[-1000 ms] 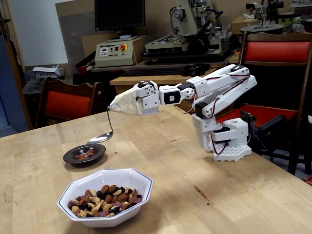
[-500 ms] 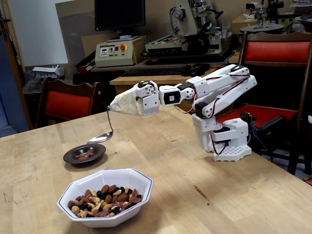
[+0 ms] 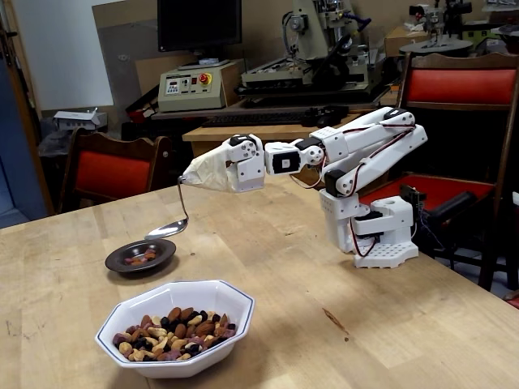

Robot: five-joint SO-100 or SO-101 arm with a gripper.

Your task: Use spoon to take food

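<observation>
1. Wrapped in beige tape, the gripper reaches out to the left of the fixed view from the white arm; the taped fingers are shut.
2. From the taped tip the spoon hangs down, its thin handle curving below the gripper and its upper end buried in the tape.
3. Its oval bowl sits level above the far right rim of the saucer, apart from it; whether anything lies in the spoon cannot be told.
4. That dark round saucer rests on the wooden table and holds a few small brownish pieces.
5. Nearer the camera stands a white eight-sided bowl with a blue rim.
6. Inside it lies the food, a heap of brown nuts, pale nuts and dark dried fruit.
7. On the right of the table stands the arm's base, well apart from both dishes.
</observation>
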